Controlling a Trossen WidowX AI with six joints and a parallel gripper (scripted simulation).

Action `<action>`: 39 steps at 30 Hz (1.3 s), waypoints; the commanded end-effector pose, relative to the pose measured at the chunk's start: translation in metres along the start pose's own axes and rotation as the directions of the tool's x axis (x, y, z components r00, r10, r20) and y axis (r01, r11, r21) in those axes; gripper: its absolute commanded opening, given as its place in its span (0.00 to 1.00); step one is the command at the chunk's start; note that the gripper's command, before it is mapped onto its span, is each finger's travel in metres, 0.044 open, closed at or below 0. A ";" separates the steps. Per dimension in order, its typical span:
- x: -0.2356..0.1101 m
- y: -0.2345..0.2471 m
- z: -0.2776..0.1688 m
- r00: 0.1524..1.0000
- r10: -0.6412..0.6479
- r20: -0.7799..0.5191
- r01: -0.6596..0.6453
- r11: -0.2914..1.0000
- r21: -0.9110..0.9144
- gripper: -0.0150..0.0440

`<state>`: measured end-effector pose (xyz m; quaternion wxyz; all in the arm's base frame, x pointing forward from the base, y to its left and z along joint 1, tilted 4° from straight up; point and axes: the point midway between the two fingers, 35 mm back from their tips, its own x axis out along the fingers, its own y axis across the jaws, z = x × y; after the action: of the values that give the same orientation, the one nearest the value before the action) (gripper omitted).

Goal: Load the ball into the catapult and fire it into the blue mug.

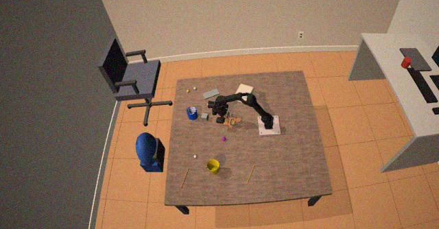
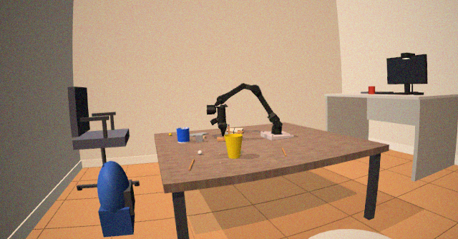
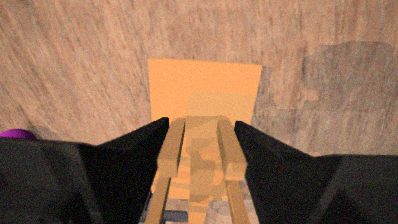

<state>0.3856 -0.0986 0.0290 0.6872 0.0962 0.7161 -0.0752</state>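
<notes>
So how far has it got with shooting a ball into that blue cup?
Early days. Nothing looks finished: the small purple ball lies loose on the wooden table, not loaded. In hand: the black hand is closed on the wooden catapult's side rails, seemingly to turn it. Left: aiming at the blue mug, loading a ball, and firing.
</notes>
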 end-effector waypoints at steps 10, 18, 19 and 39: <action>0.000 0.000 0.000 1.000 0.000 0.000 0.000 1.000 0.000 0.52; -0.003 0.000 0.001 1.000 0.000 0.000 0.000 1.000 0.000 0.88; -0.010 0.000 0.002 1.000 0.000 0.000 0.000 1.000 0.000 0.92; -0.142 0.000 -0.003 0.999 0.001 0.043 -0.001 1.000 0.008 1.00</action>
<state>0.3888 -0.1018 0.1456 0.6870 0.0986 0.7158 -0.0770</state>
